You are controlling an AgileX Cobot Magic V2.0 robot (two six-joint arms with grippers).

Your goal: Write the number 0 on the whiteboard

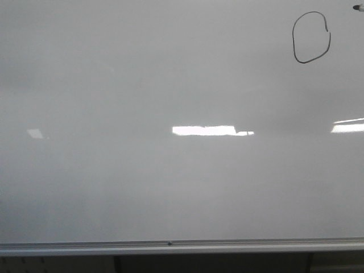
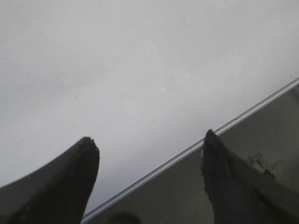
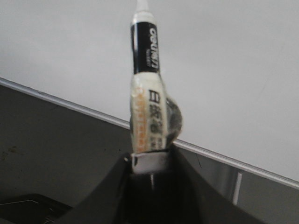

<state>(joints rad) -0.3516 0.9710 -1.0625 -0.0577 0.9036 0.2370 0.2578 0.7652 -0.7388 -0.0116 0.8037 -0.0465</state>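
Note:
The whiteboard [image 1: 170, 114] fills the front view, with a grey rail along its lower edge. The number 0 [image 1: 311, 37], a thin black lopsided oval outline, is drawn at the board's upper right. A dark marker tip [image 1: 358, 8] shows at the top right edge, just right of the oval. My right gripper [image 3: 149, 156] is shut on the white-and-black marker pen [image 3: 148, 93], which points at the board [image 3: 224, 70]; its tip is cut off by the frame's edge. My left gripper [image 2: 149, 140] is open and empty, in front of the board's lower edge [image 2: 140, 70].
The board's metal rail [image 1: 170, 245] runs along the bottom; it also shows in the left wrist view [image 2: 187, 151] and the right wrist view [image 3: 84, 108]. A dark panel [image 1: 216, 263] lies below it. Light reflections [image 1: 205, 130] glare on the board.

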